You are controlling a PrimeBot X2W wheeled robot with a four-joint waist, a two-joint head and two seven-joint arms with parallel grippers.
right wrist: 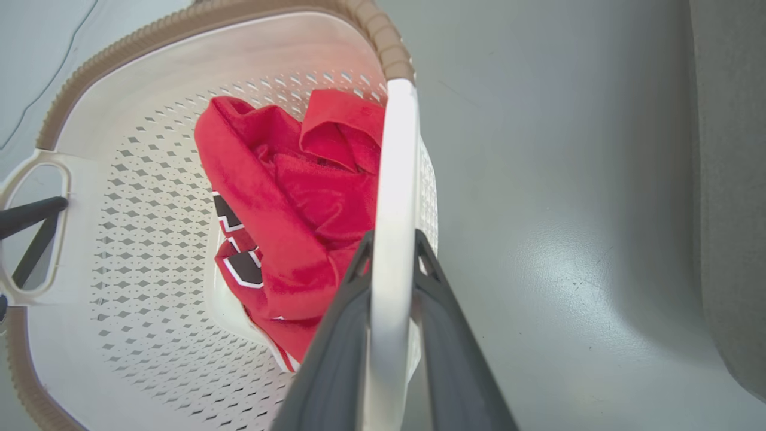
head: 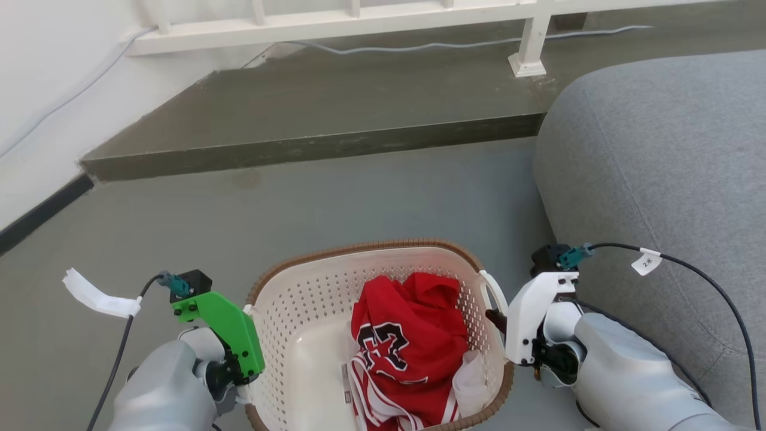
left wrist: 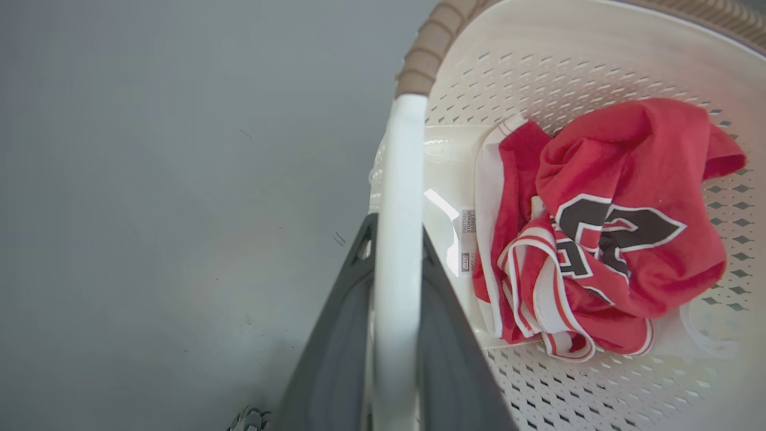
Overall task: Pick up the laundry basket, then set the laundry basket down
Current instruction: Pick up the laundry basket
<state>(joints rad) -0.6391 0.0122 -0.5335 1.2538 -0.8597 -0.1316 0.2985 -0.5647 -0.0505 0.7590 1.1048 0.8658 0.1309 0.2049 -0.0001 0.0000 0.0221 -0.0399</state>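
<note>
The laundry basket point(head: 299, 299), cream-white with perforated sides and a brown woven-look rim, sits low in the head view's centre and holds a red jersey point(head: 413, 335). My left gripper point(head: 245, 365), under a green mount, is at the basket's left handle. In the left wrist view its two dark fingers point(left wrist: 341, 323) clamp the white handle bar point(left wrist: 404, 155). My right gripper point(head: 499, 320), under a white mount, is at the right handle point(head: 494, 287). In the right wrist view its fingers point(right wrist: 341, 335) are shut on that handle bar point(right wrist: 395, 149). Whether the basket touches the floor is unclear.
A grey sofa point(head: 658, 155) fills the right side, close to my right arm. Ahead lie grey floor point(head: 359, 197), then a low dark step point(head: 311, 146) with a white railing point(head: 526, 42) and a cable. A white wall point(head: 42, 90) runs along the left.
</note>
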